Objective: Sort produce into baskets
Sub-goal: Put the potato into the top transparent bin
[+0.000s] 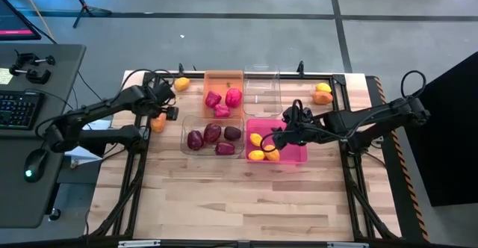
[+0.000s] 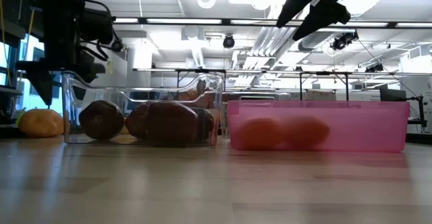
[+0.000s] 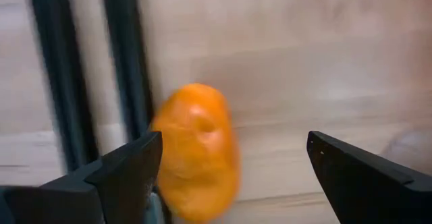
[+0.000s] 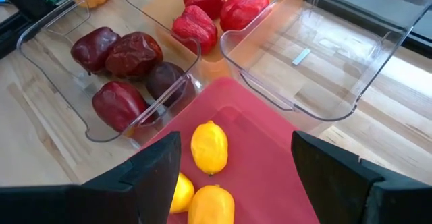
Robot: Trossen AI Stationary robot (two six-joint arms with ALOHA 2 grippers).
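My left gripper (image 1: 170,113) (image 3: 234,143) is open above an orange fruit (image 1: 158,122) (image 3: 196,150) that lies on the table by its left edge; the fruit sits close to one finger. My right gripper (image 1: 278,137) (image 4: 236,140) is open and empty over the pink basket (image 1: 295,156), which holds three yellow fruits (image 4: 209,146). The orange basket (image 1: 223,78) holds pink-red produce (image 1: 233,96). One clear basket (image 1: 187,145) holds several maroon pieces (image 1: 213,133). The other clear basket (image 1: 262,91) holds nothing.
An orange fruit (image 1: 181,84) lies at the far left of the table. A yellow fruit (image 1: 323,87) and an orange fruit (image 1: 322,97) lie at the far right. Black frame bars (image 3: 128,69) run beside the fruit under my left gripper.
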